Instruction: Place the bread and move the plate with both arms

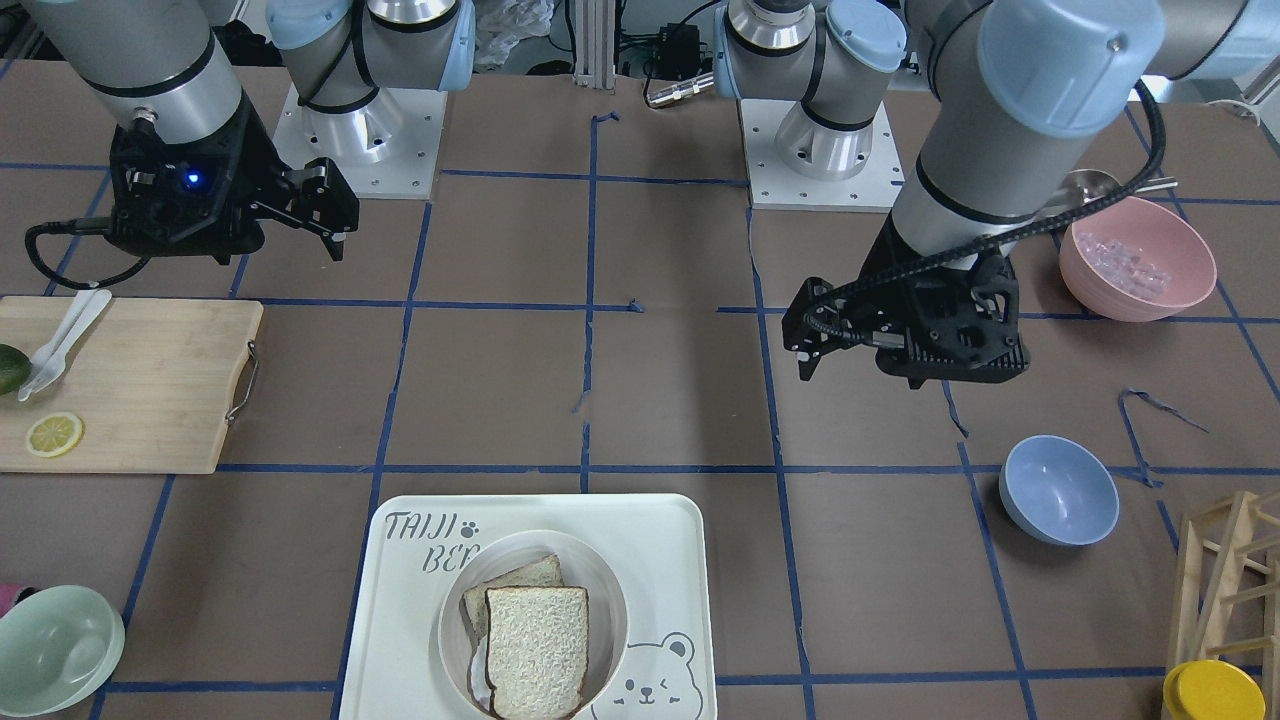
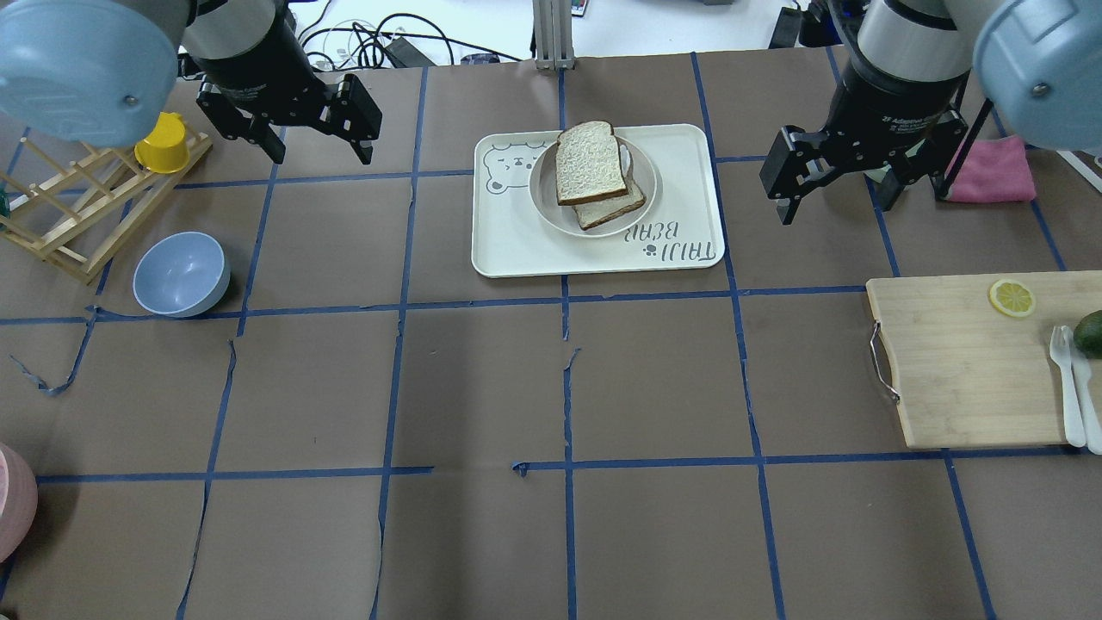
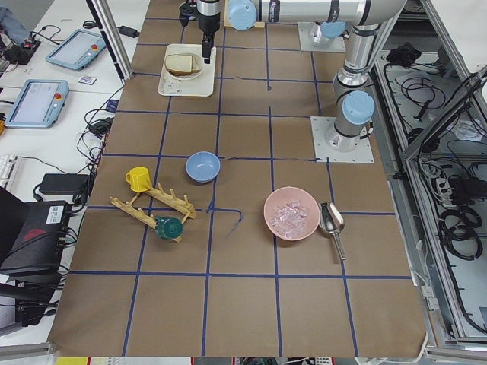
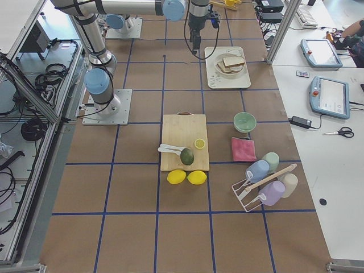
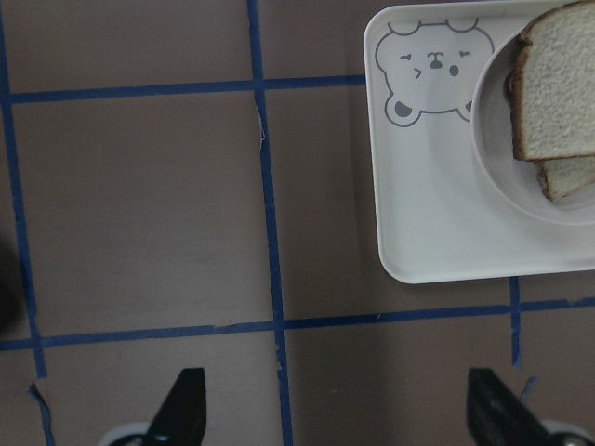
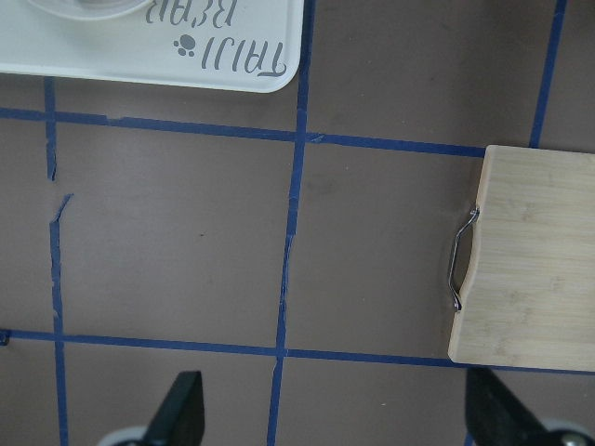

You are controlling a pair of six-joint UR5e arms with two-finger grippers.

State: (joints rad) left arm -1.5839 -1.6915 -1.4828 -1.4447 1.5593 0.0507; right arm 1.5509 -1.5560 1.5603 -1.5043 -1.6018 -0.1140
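Observation:
The bread (image 2: 590, 162), pale with a dark brown crust, lies on top of a tanner slice (image 2: 613, 209) in the round cream plate (image 2: 542, 185). The plate stands on the bear-printed tray (image 2: 508, 245) at the table's far middle. Plate (image 1: 452, 640) and bread (image 1: 537, 650) also show in the front view. My left gripper (image 2: 320, 153) is open and empty, above the table left of the tray. The left wrist view shows it (image 5: 339, 418) open, with bread (image 5: 562, 84) and plate (image 5: 493, 167) at the top right. My right gripper (image 2: 835, 207) is open and empty, right of the tray.
A wooden cutting board (image 2: 964, 370) with a lemon slice, avocado and white cutlery lies at the right. A blue bowl (image 2: 181, 274) and a wooden rack with a yellow cup (image 2: 164, 142) are at the left. A pink cloth (image 2: 990, 172) lies at the far right.

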